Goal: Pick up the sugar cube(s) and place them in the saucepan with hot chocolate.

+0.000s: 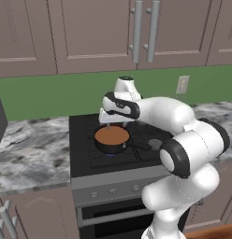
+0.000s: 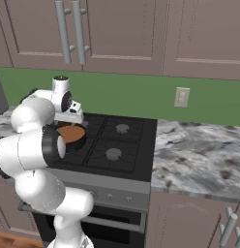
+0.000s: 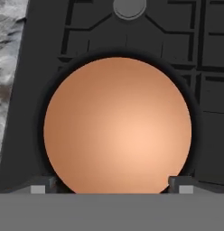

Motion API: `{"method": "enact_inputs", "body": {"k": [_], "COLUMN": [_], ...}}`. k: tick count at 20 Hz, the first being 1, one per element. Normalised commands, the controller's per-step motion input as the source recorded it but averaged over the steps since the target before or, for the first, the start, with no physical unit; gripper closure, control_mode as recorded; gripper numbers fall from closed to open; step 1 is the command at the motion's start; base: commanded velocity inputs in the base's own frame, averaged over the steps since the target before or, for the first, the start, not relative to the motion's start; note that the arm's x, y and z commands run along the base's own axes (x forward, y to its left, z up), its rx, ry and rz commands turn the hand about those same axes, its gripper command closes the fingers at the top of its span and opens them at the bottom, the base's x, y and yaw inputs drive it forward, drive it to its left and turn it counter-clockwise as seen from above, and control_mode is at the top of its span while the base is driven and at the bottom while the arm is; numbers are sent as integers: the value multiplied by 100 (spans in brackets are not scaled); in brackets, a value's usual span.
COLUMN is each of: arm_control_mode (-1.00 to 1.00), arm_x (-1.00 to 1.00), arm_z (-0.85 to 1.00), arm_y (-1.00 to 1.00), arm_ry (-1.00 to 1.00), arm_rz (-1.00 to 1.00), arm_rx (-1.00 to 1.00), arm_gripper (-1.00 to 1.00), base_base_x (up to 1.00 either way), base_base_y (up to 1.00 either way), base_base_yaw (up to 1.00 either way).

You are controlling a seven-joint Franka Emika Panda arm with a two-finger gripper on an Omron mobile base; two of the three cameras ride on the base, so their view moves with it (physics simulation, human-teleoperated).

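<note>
Directly below the wide-spread fingers [image 3: 113,184], round black saucepan [image 3: 195,131] of smooth, flat orange-brown liquid [image 3: 117,126]

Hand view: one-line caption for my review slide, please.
Gripper open, looking straight down onto the saucepan of orange-brown hot chocolate on the black stove.

Matt black round saucepan [image 1: 112,141] holds smooth orange-brown liquid; veined grey marble tabletop [image 1: 29,145] looks polished, arm glossy white plastic
</note>
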Motion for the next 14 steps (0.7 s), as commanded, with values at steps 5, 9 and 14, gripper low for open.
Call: {"method": "enact_inputs", "body": {"k": [5,9,14], "arm_control_mode": [-100,-100,-100], "arm_x": [-45,-50,-24], "arm_z": [14,6,31], "arm_y": [-1,-5,-16], "arm_ry": [-21,-19,-18], "arm_rz": [0,0,0], "arm_rx": [6,7,9], "arm_gripper": [-100,-100,-100], "base_base_x": [0,0,0], "base_base_y": [0,0,0], "base_base_yaw": [0,0,0]}}
